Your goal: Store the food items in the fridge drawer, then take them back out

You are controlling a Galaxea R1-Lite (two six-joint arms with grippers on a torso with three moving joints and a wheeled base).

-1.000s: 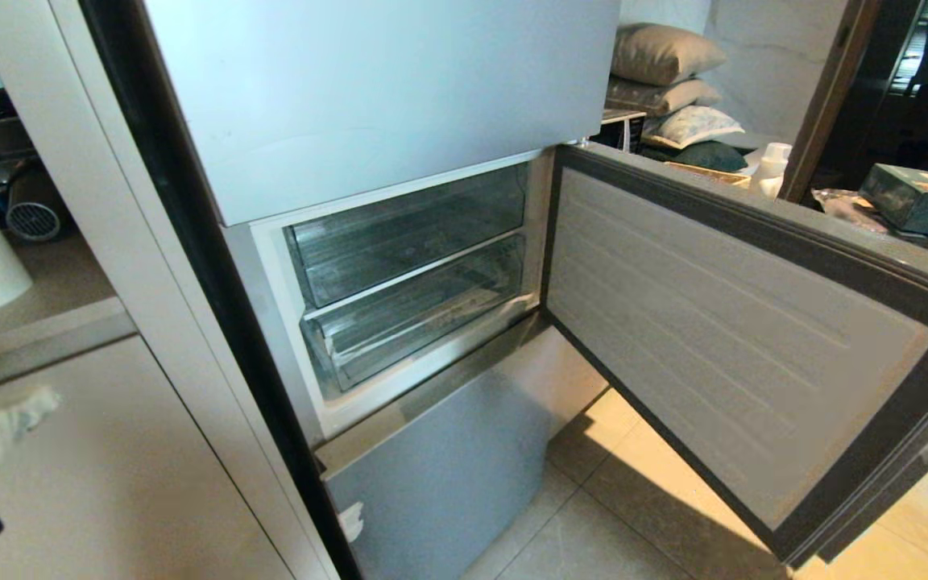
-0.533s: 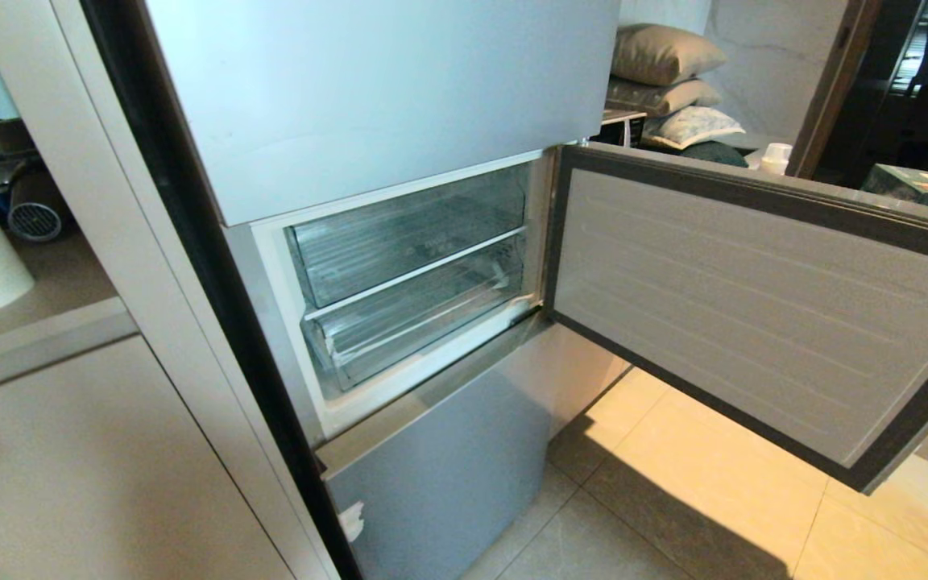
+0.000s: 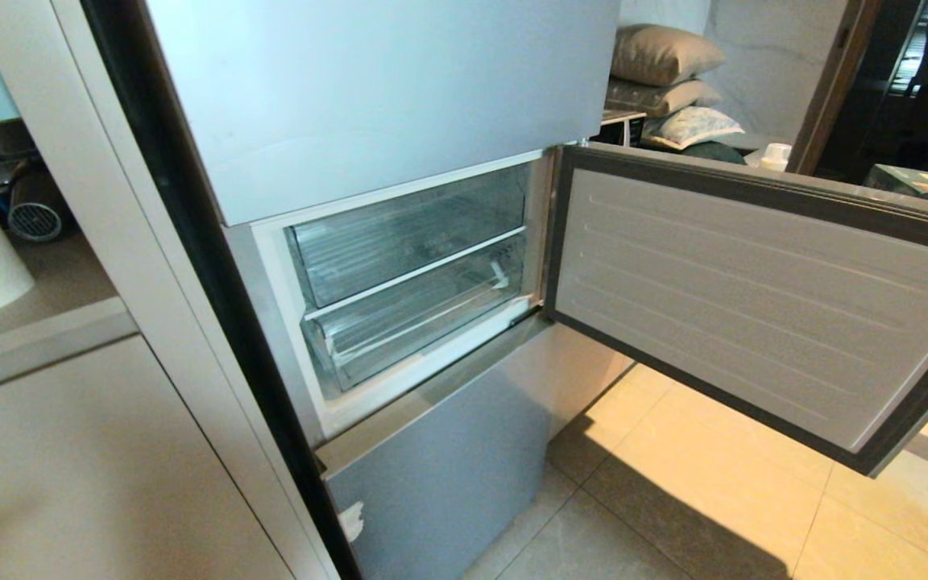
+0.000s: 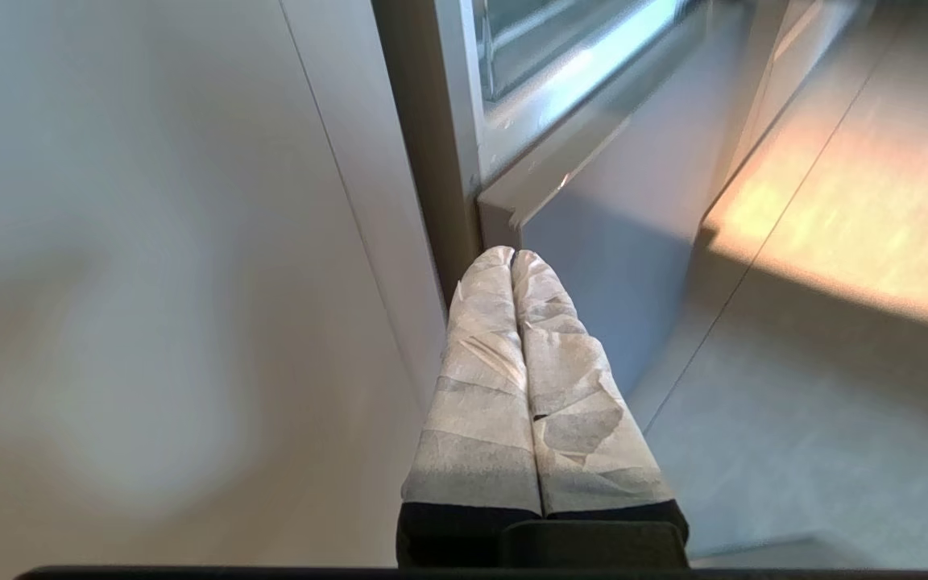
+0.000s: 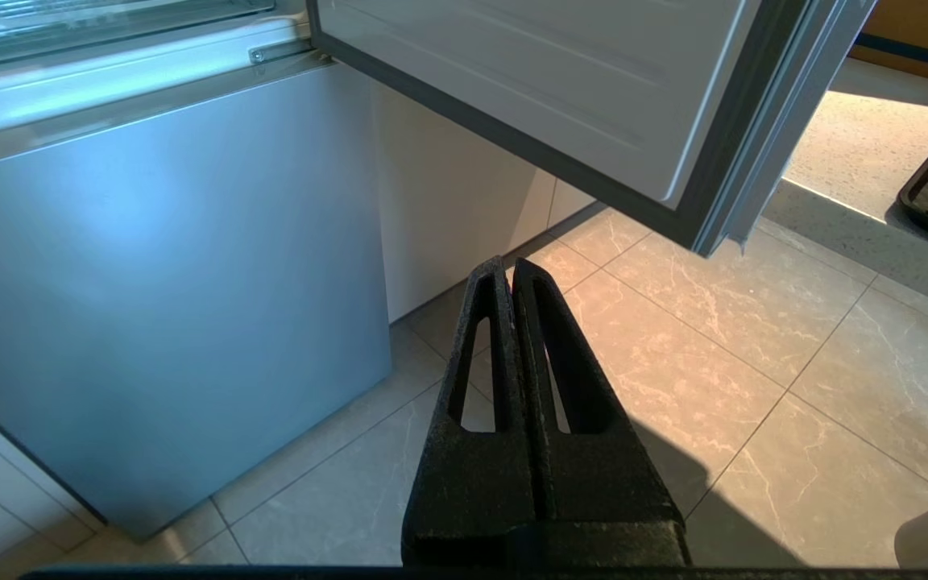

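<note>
Both the left gripper (image 4: 511, 256) and right gripper (image 5: 508, 266) hang pressed together, empty. Spread one first, then hook the drawer (image 3: 420, 326) lip at ten o'clock of the door (image 3: 754, 298).

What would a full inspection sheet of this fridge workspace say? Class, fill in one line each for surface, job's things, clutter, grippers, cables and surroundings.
Surface: tiled floor, bare where seen.
Job's things: fridge door swung open; two clear fridge drawers pushed in, no food visible inside; no tomato seen.
Clutter: dark tray holding something red, on the stone countertop beyond the door.
Grippers: left gripper shut, empty, low beside the fridge's edge; right gripper shut, empty, over the floor.
Cables: nothing seen.
Surroundings: stacked pillows, white cabinet panel.
</note>
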